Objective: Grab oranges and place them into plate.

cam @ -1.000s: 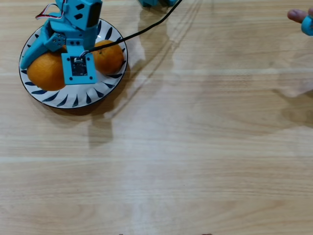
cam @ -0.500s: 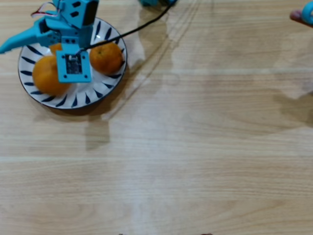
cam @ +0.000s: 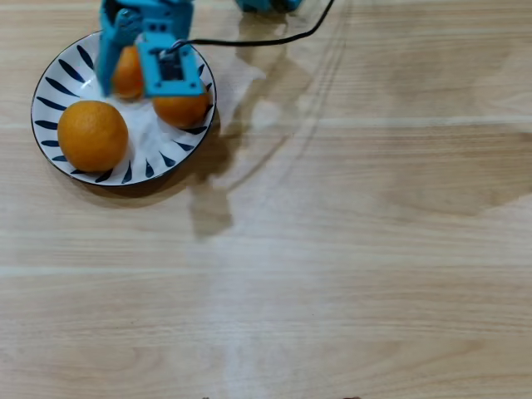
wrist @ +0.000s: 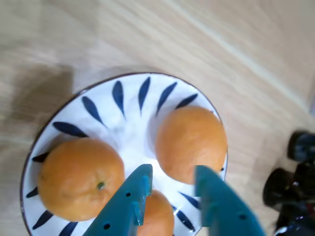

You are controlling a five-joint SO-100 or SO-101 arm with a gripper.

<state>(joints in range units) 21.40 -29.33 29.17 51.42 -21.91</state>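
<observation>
Orange, dimpled and round, all three oranges lie inside the plate [wrist: 133, 105], a glossy white ceramic one with dark blue leaf strokes. The teal plastic gripper [wrist: 170, 184] hangs above them with its fingers a little apart and empty. Below its tips sits one small orange [wrist: 156, 216]; the large orange [cam: 92, 135] is to the right and another small orange [wrist: 192, 142] to the left in the wrist view. I judge nothing remains to grab on the wooden table [cam: 349, 249], so the arm only needs to rise.

The arm is bright blue plastic. Its claw [wrist: 170, 189] has two teal wedge-shaped fingers [wrist: 129, 204] with small screw holes. A square blue camera plate [cam: 170, 70] sits on the wrist, trailing a thin black cable [cam: 249, 40].
</observation>
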